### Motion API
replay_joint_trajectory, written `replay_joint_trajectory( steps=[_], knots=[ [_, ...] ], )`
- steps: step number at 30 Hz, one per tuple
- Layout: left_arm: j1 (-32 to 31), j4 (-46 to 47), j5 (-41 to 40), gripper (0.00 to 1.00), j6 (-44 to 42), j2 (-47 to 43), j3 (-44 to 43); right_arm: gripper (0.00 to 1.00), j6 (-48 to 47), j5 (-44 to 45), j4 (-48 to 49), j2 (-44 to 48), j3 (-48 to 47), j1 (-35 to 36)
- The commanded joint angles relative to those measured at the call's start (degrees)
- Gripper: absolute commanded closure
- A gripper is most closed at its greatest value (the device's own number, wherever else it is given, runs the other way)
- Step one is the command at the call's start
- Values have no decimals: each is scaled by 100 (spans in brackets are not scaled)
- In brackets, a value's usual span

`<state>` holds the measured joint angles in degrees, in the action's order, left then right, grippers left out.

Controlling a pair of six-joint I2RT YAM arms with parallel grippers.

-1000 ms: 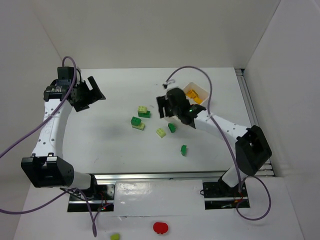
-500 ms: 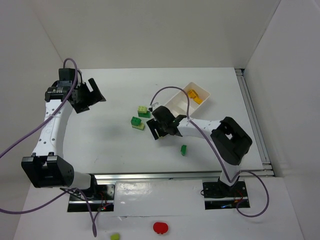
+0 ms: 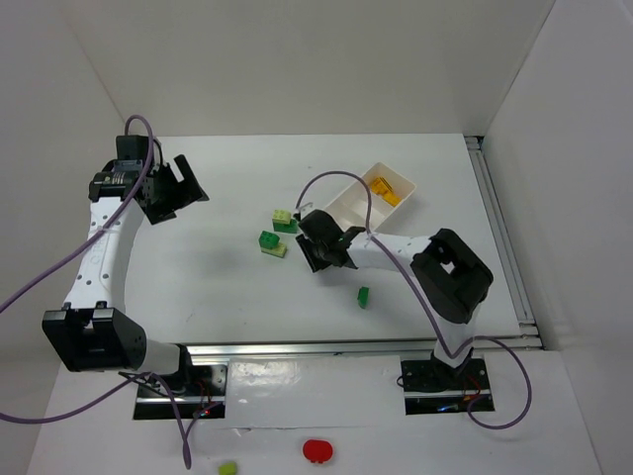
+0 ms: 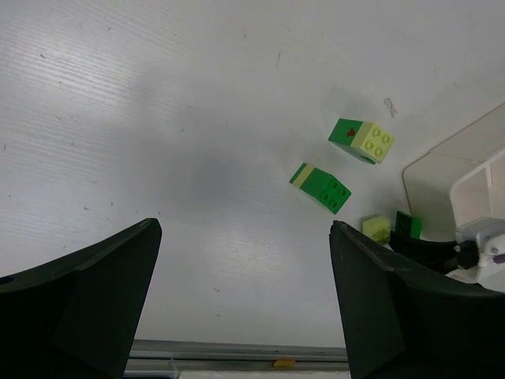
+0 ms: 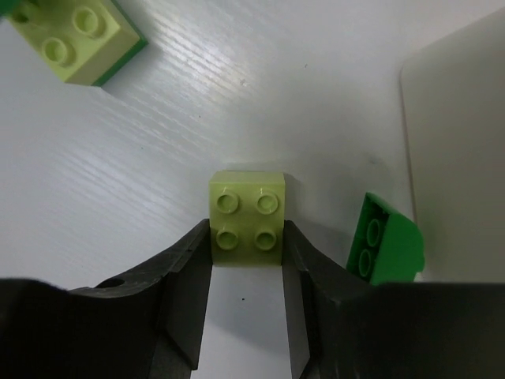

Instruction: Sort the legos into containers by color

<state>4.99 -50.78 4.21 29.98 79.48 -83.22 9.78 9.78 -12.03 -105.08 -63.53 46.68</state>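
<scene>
The right hand (image 5: pixel 246 241) is closed on a pale lime brick (image 5: pixel 247 219). The brick's two sides are pressed by the fingers (image 5: pixel 189 272), and it rests studs-up on the worktop (image 5: pixel 158 150). In the right wrist view, a dark green brick (image 5: pixel 387 241) is seen at 3 o'clock of the held one. It lies apart from it, on its side, with its studs turned toward the held brick.

In the top view, with 12 o'clock taken as the far edge, this hand is found near the middle of the worktop, at 7 o'clock of the white tray (image 3: pixel 346 203). Orange-yellow bricks (image 3: pixel 388 188) are held in the tray's compartment at its 2 o'clock end. A two-tone brick (image 3: pixel 284 220), lime over dark green, and a second two-tone brick (image 3: pixel 269 242) are placed near the hand at 10 o'clock. A lone dark green brick (image 3: pixel 363 296) is set apart at 5 o'clock.

The left hand (image 3: pixel 180 184) is spread wide with nothing between its fingers. It is held far off at 10 o'clock, well apart from every brick.
</scene>
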Motion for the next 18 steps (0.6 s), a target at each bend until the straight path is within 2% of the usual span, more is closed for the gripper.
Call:
replay_joint_trajectory(
  steps=[1, 3, 6, 9, 12, 18],
  knots=[
    [-16, 95, -60, 3, -106, -161, 8, 69, 41, 235, 16, 803, -397, -123],
    [-16, 156, 1, 3, -54, -108, 60, 69, 155, 296, 139, 1243, -449, -325],
    [-16, 157, 63, 3, -53, -108, 113, 69, 524, 533, -210, 1314, -896, -887],
    [-16, 209, 115, 3, -53, -56, 113, 69, 911, 762, -369, 1156, -1100, -1449],
    [-16, 209, 115, 3, -53, -3, 60, 66, 1122, 535, -370, 903, -1153, -2081],
    [-16, 209, 115, 3, -53, -3, 8, 61, 1263, 481, -300, 357, -1346, -2418]
  ],
)
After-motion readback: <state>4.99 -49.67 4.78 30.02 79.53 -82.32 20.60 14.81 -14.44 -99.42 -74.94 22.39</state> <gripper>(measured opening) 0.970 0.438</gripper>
